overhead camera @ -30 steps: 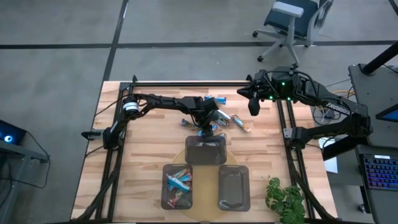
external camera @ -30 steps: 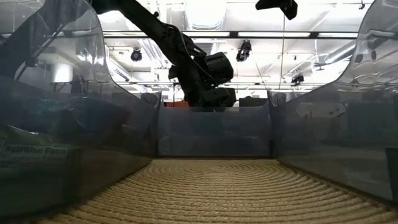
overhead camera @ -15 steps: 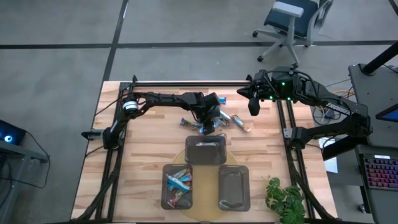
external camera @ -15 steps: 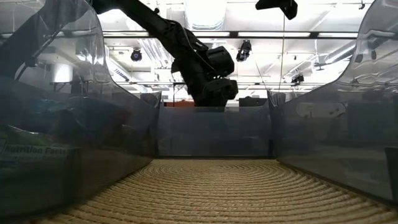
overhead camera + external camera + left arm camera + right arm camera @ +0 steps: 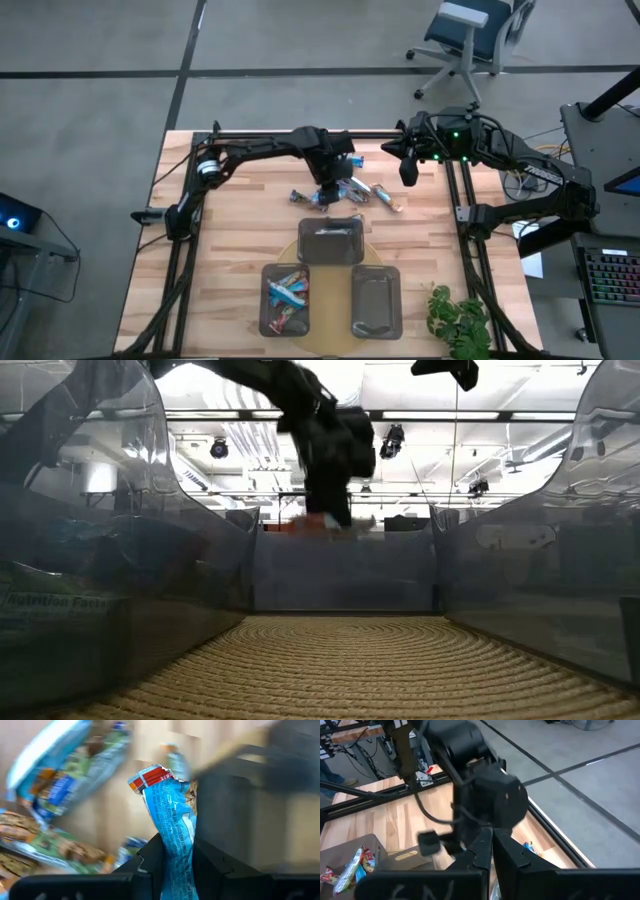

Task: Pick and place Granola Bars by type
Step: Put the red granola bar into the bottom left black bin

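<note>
The left wrist view is showing the left gripper (image 5: 176, 857) pinching a blue-wrapped granola bar (image 5: 174, 827) between its two dark fingers (image 5: 152, 851), the jaws closed narrowly on the wrapper. The bar is standing up out of the grip, its crimped red-and-white end uppermost. Behind it, blurred, more loose bars (image 5: 60, 785) are lying on the pale wood.

From above, the left gripper (image 5: 327, 190) is hanging over the far middle of the wooden table (image 5: 230, 250), right over the scatter of loose bars (image 5: 350, 190) that is lying between the far rail and the trays. Just nearer than the scatter, a dark grey tray (image 5: 331, 241) is sitting, though whether there is a bar inside it I cannot make out. Nearer still, two more trays are standing side by side: the left tray (image 5: 285, 300) is holding several blue and mixed bars, and the right tray (image 5: 375, 301) is empty. All three are resting on a round woven mat (image 5: 376, 258). A small green plant (image 5: 458, 318) is sitting at the near right corner.

The right gripper (image 5: 408, 170) is waiting near the far right edge of the table, its fingers (image 5: 510, 852) pressed together and holding nothing.
</note>
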{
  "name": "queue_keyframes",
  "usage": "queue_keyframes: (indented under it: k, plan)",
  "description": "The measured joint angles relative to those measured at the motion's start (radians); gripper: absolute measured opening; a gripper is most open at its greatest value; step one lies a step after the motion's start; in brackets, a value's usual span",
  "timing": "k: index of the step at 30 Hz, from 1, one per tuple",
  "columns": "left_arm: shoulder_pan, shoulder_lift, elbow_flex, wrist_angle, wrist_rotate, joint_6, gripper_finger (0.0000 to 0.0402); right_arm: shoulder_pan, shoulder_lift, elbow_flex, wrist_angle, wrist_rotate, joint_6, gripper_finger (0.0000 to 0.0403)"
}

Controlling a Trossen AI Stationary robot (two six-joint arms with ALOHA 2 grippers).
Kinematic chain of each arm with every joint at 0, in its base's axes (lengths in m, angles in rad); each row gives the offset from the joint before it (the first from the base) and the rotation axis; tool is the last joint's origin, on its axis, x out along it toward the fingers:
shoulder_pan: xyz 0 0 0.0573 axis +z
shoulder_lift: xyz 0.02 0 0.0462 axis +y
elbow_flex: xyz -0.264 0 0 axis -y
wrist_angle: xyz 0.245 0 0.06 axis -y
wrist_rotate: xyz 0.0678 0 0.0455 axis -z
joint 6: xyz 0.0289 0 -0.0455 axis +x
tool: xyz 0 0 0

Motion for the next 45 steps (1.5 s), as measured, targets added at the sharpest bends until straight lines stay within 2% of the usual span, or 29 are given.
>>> queue_keyframes:
  k: [3,12,19,26,30,38,45]
  plan:
    - [-0.013,0.000,0.097,-0.131,0.045,0.037,0.0067,0.000,-0.009,0.000,0.000,0.000,-0.011,0.0008]
    - [-0.054,-0.030,0.346,-0.397,0.051,0.067,0.0067,0.000,-0.095,0.000,-0.011,-0.030,-0.034,0.0008]
    - [-0.083,-0.222,0.262,-0.360,0.050,-0.011,0.0067,0.000,-0.153,0.000,-0.044,-0.104,-0.036,0.0008]
    - [-0.116,-0.428,0.207,-0.233,-0.150,-0.170,0.0067,0.000,-0.151,0.000,-0.070,-0.135,-0.041,0.0008]
    - [-0.152,-0.543,0.143,-0.167,-0.216,-0.237,0.0067,0.000,-0.145,0.000,-0.070,-0.174,-0.041,0.0008]
    - [-0.261,-0.773,-0.079,-0.060,-0.259,-0.315,0.0067,0.000,-0.146,0.000,-0.068,-0.178,0.003,0.0008]
    - [-0.426,-0.932,-0.339,0.162,-0.262,-0.427,0.0067,0.000,-0.146,0.000,-0.067,-0.178,0.016,0.0008]
